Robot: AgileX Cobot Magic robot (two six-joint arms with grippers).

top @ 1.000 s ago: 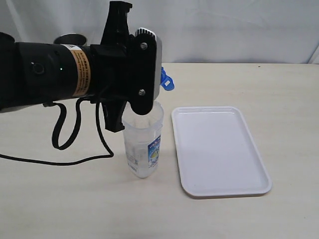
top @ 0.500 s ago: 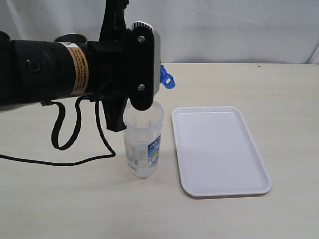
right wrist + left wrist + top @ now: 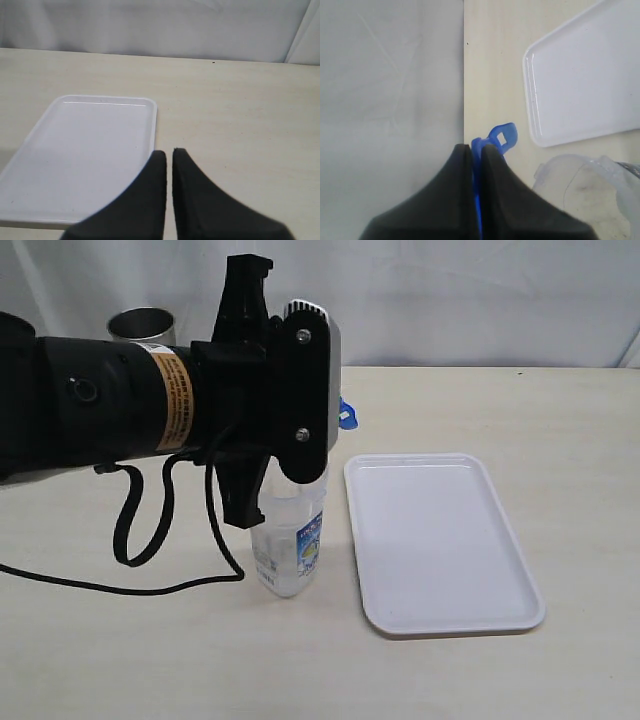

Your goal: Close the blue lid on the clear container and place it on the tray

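Left gripper [image 3: 476, 148] pinches the blue lid [image 3: 501, 136] edge-on by its rim, close to the mouth of the clear container [image 3: 291, 552]. The container stands on the counter [image 3: 500, 410] at centre frame, just left of the tray [image 3: 445, 540]. Right gripper [image 3: 169, 152] is pressed together and empty, so it is not bracing anything. Risk: the lid lands tilted, catches the rim and tips the tall container. The thin pinch may also slip.

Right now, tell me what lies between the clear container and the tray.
Nothing: only a narrow strip of bare table separates the clear container from the tray, as the exterior view shows.
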